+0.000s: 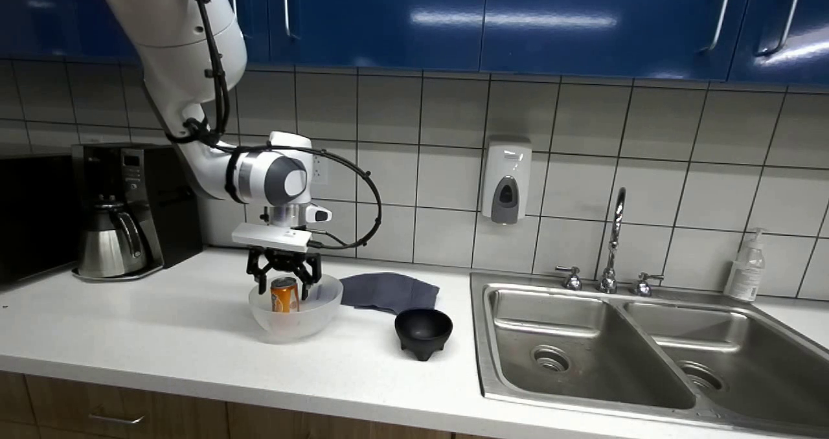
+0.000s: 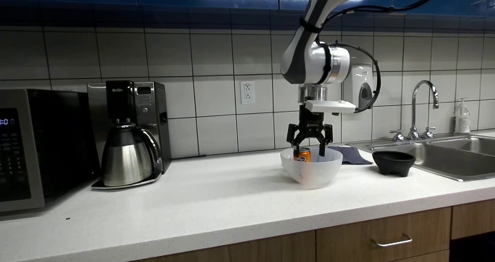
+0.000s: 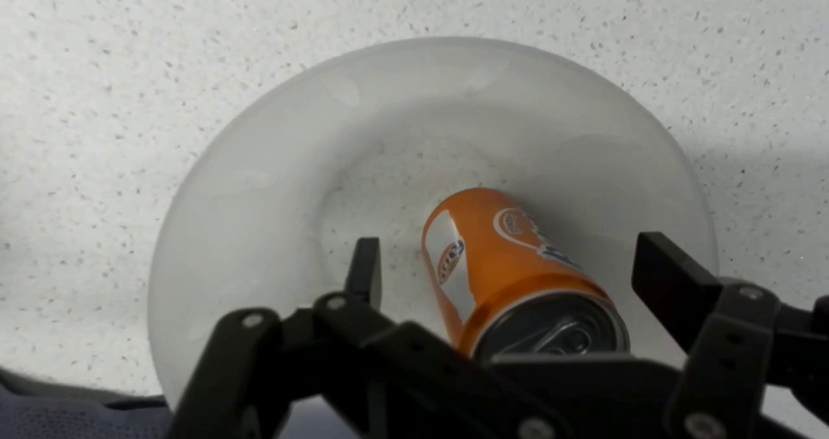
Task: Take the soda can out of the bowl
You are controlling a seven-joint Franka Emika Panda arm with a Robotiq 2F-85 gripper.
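The soda can [image 1: 285, 298] is orange with a silvery top and stands inside the translucent whitish bowl [image 1: 317, 321]. The can [image 2: 304, 155] and the bowl [image 2: 319, 174] show in both exterior views. In the wrist view the can [image 3: 495, 251] sits right of the middle of the bowl [image 3: 252, 193], its top toward the camera. My gripper [image 3: 517, 274] is open. Its fingers stand on either side of the can with a gap on each side. In an exterior view the gripper [image 2: 309, 153] points down with its fingertips at about rim height. The lower edge of the can's top is hidden by the gripper.
A small black bowl [image 1: 423, 330] and a dark grey cloth [image 1: 392, 292] lie near the bowl. A steel sink [image 1: 583, 342] is beyond them. A coffee maker with a pot [image 2: 127, 157] and a microwave [image 2: 50, 146] stand on the other side. A tiled wall runs behind.
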